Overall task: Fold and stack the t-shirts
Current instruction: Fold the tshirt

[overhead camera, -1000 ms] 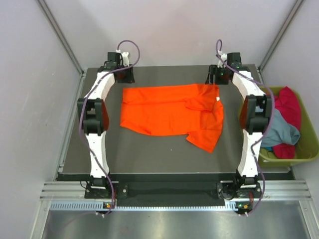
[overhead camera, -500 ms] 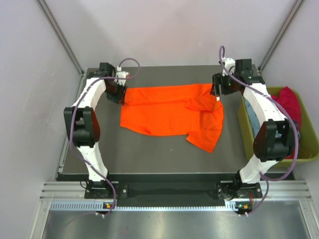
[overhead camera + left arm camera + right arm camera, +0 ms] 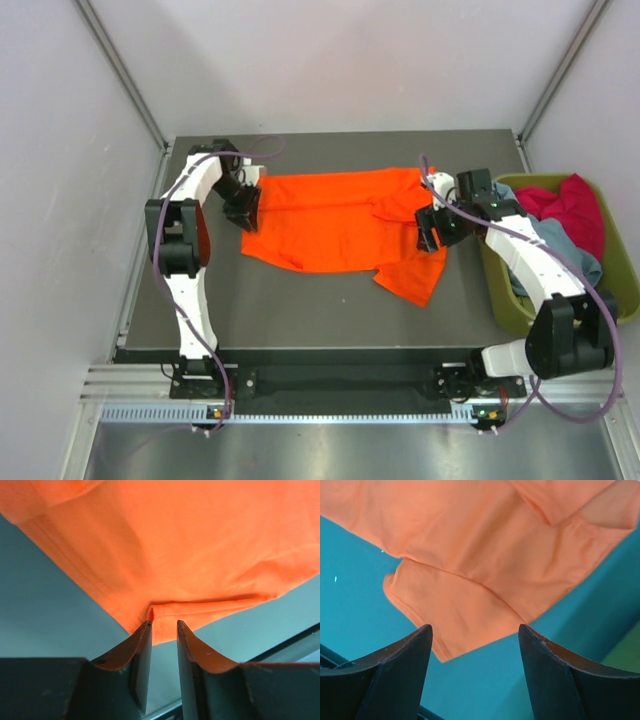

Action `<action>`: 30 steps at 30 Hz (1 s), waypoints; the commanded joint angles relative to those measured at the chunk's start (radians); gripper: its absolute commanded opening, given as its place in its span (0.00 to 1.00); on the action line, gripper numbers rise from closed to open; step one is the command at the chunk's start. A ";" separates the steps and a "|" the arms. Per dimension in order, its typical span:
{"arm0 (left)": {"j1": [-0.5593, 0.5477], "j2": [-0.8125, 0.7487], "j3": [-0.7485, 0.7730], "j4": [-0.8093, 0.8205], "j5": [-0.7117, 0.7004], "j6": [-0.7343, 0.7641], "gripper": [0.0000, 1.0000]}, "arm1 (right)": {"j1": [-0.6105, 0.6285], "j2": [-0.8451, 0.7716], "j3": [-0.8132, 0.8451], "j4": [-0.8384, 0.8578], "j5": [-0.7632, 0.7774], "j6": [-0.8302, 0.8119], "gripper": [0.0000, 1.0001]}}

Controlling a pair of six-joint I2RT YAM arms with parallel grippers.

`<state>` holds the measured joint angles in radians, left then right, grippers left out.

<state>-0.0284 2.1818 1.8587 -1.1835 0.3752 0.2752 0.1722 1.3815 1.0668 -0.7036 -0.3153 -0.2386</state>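
Grey smooth counter (image 3: 300, 310) gives little friction, so the orange t-shirt (image 3: 340, 220) spread across its middle could slide or bunch if the pulls are uneven. Its cloth is thin and soft, with a stitched hem. The left end effector (image 3: 164, 625) is nearly closed at the folded hem; I cannot tell if it pinches. The right end effector (image 3: 475, 627) is wide open over a sleeve, holding nothing.

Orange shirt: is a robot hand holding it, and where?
The left gripper has a folded edge of the orange shirt between its fingertips, but a firm pinch cannot be told. The right gripper is open, holding nothing.
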 commanded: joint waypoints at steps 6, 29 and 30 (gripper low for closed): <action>-0.002 -0.027 -0.053 -0.044 0.016 -0.002 0.32 | -0.005 -0.108 -0.025 0.046 0.031 -0.024 0.71; -0.002 0.073 -0.021 -0.034 0.045 -0.013 0.17 | -0.011 -0.053 -0.001 0.078 0.032 -0.027 0.71; -0.002 0.073 -0.023 -0.039 0.050 -0.013 0.02 | -0.011 -0.055 -0.005 0.079 0.032 -0.027 0.71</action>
<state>-0.0284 2.2665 1.8122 -1.2064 0.3973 0.2581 0.1680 1.3300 1.0229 -0.6693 -0.2810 -0.2520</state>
